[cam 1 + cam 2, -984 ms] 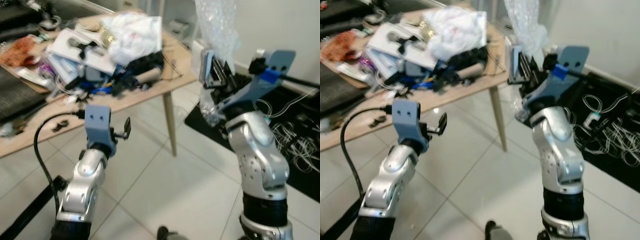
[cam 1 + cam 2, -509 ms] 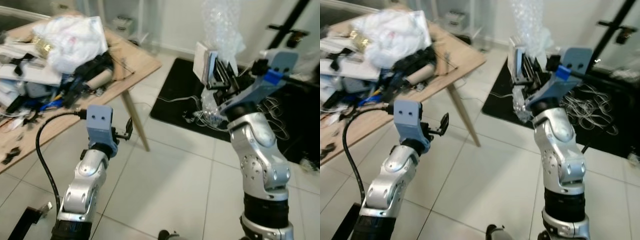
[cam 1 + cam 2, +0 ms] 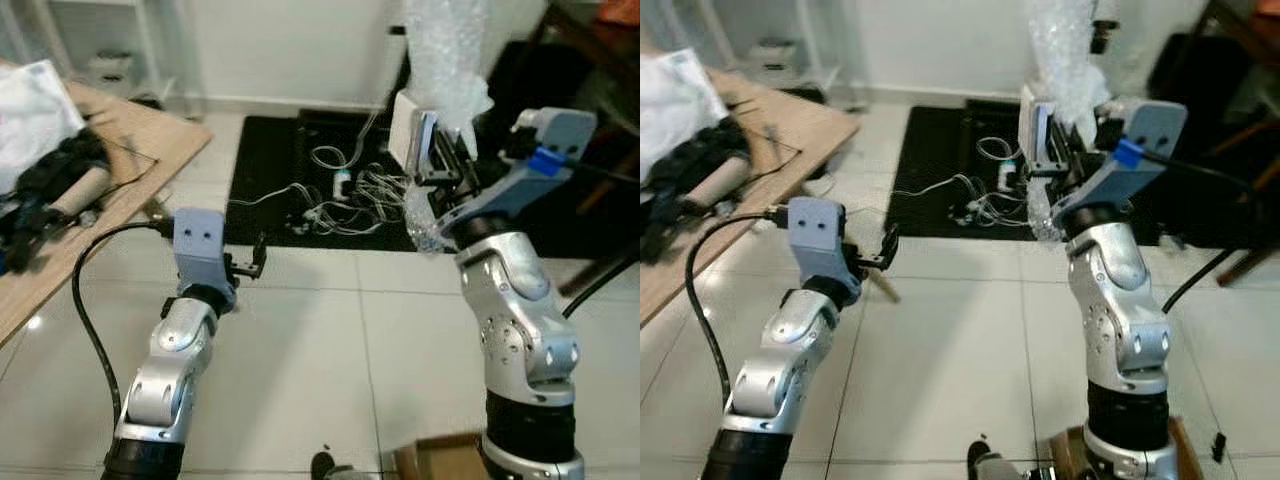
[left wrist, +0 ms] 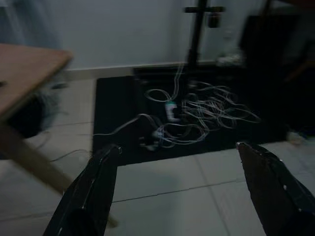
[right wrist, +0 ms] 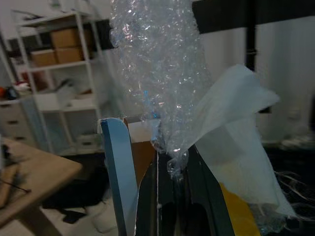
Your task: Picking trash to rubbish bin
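Observation:
My right gripper (image 3: 447, 170) is raised at chest height and shut on a bundle of trash: a tall strip of bubble wrap (image 3: 444, 55), a small white-and-blue carton (image 3: 412, 140) and white paper (image 5: 236, 128). In the right wrist view the bubble wrap (image 5: 155, 73) rises from between the fingers, with the carton (image 5: 118, 167) pressed beside it. My left gripper (image 3: 258, 257) is held out over the floor, a little higher than the table top, open, with nothing in it. Its two fingers (image 4: 93, 191) stand wide apart in the left wrist view.
A wooden table (image 3: 110, 170) piled with black items and a white bag (image 3: 35, 105) stands at the left. Ahead lies a black mat (image 3: 300, 170) with tangled white cables (image 3: 345, 195). A brown box corner (image 3: 440, 455) sits by my feet. White shelving (image 5: 64, 73) stands at the back.
The camera has swung right: the cluttered table slid off to the left and the black mat with cables moved to the centre. Both arms keep their pose, the right still holding the trash.

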